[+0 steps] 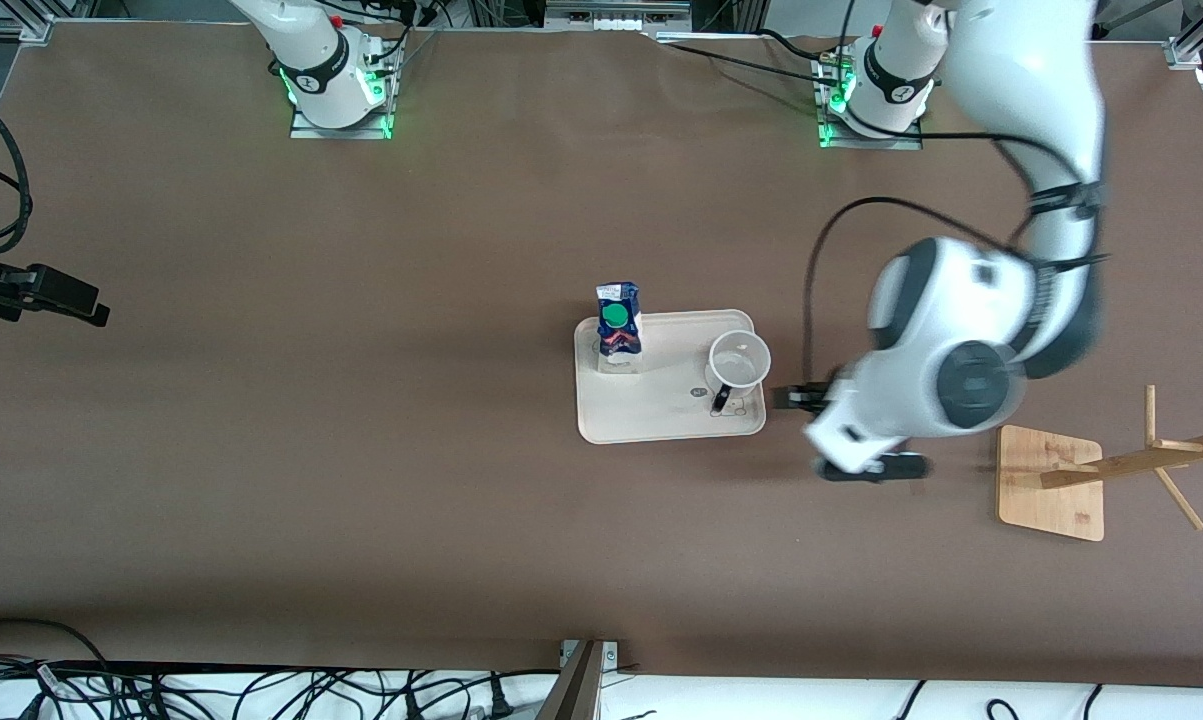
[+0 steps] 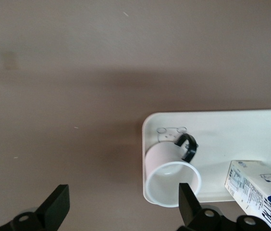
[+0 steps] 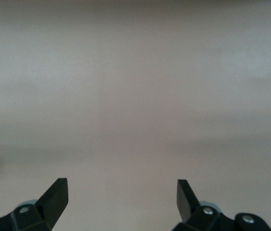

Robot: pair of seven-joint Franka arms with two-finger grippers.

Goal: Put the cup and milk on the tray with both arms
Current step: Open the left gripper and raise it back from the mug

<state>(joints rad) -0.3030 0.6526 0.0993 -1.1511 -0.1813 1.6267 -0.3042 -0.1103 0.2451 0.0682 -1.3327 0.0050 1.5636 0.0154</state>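
The cream tray (image 1: 661, 412) lies mid-table. The blue milk carton (image 1: 618, 320) with its green cap stands on the tray's corner toward the right arm's end. The white cup (image 1: 739, 360) stands upright on the tray toward the left arm's end, its black handle pointing at the front camera. My left gripper (image 1: 833, 432) is open and empty, over bare table just beside the tray. Its wrist view shows the left gripper (image 2: 123, 195) with the cup (image 2: 169, 168), tray (image 2: 222, 130) and milk (image 2: 258, 190). My right gripper (image 3: 122, 192) is open and empty over bare table, waiting at the right arm's end (image 1: 66, 297).
A wooden mug stand (image 1: 1051, 485) with a square base stands upright on the table toward the left arm's end, nearer the front camera than the left gripper. Cables hang along the table's front edge.
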